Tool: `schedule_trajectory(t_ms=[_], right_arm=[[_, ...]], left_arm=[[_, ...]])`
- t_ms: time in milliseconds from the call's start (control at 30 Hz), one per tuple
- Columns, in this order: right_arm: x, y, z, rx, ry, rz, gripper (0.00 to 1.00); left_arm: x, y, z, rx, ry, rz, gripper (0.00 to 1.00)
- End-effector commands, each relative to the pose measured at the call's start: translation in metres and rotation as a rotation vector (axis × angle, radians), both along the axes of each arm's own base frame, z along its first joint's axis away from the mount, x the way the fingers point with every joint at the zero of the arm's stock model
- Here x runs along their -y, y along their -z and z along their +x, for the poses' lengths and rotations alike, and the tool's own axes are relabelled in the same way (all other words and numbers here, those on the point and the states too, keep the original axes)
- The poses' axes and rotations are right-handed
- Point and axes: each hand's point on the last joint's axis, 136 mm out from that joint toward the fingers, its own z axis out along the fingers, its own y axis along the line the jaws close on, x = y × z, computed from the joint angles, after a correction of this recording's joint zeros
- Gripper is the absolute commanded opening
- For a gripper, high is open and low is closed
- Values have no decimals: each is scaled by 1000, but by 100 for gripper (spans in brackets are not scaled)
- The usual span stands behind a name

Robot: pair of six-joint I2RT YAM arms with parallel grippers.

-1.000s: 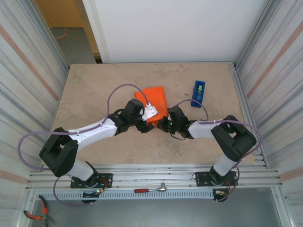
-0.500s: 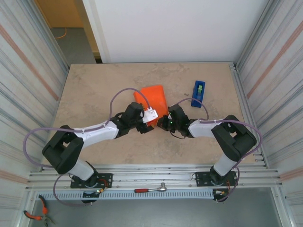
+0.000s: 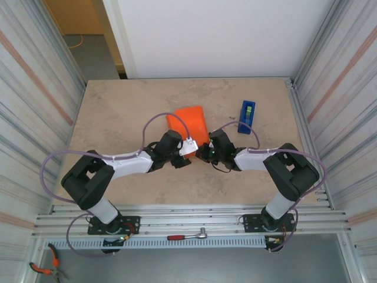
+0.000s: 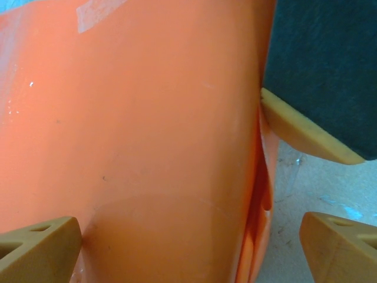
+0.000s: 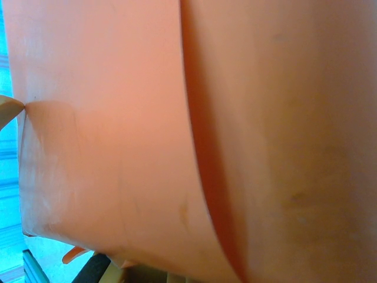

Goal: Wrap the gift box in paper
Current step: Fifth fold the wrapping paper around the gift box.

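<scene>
Left gripper [image 3: 186,158]: jaws spread wide. In the left wrist view its tan fingertips [image 4: 36,246] straddle the near end of the parcel, one over the paper [image 4: 147,135], the other over bare tabletop [image 4: 294,177]. Right gripper [image 3: 203,153]: jaws pressed together against the parcel's near right edge; whether any sheet is caught between them cannot be told. The gift box [image 3: 189,121], a flat squarish block, lies mid-table just beyond both grippers, covered in plain bright orange. The paper is smooth and faintly glossy, with a lapped edge [image 5: 197,165] along its length and a strip of clear tape [image 4: 97,12] at its far end. A blue tape dispenser [image 3: 247,116] stands apart to the right.
</scene>
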Motion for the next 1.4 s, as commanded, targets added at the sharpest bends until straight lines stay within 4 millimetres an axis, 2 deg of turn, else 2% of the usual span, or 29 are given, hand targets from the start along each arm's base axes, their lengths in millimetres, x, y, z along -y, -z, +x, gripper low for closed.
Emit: schedule_trajectory(t_ms=[0, 267, 533, 700, 867, 1033, 1133, 1233, 1367], right_arm=[[-3, -3, 4, 9, -20, 1, 0], [-4, -4, 4, 7, -19, 6, 0], [-4, -7, 3, 9, -21, 15, 0], [1, -18, 2, 24, -18, 20, 0], [30, -26, -1, 29, 19, 5, 0], [86, -39, 5, 41, 128, -17, 0], [112, -52, 10, 56, 173, -7, 0], [120, -58, 10, 63, 173, 0, 0], [102, -55, 4, 51, 115, 30, 0]], left_arm=[[3, -10, 12, 53, -18, 0, 94], [3, -8, 14, 39, -37, 7, 87], [6, -2, 12, -4, -31, 20, 68], [5, 1, 12, -12, -34, 22, 67], [5, 0, 11, -14, -36, 21, 67], [4, -1, 10, -11, -39, 17, 66], [2, -1, 9, -9, -42, 20, 66], [2, -2, 7, -3, -41, 24, 66], [2, -1, 6, -3, -41, 31, 65]])
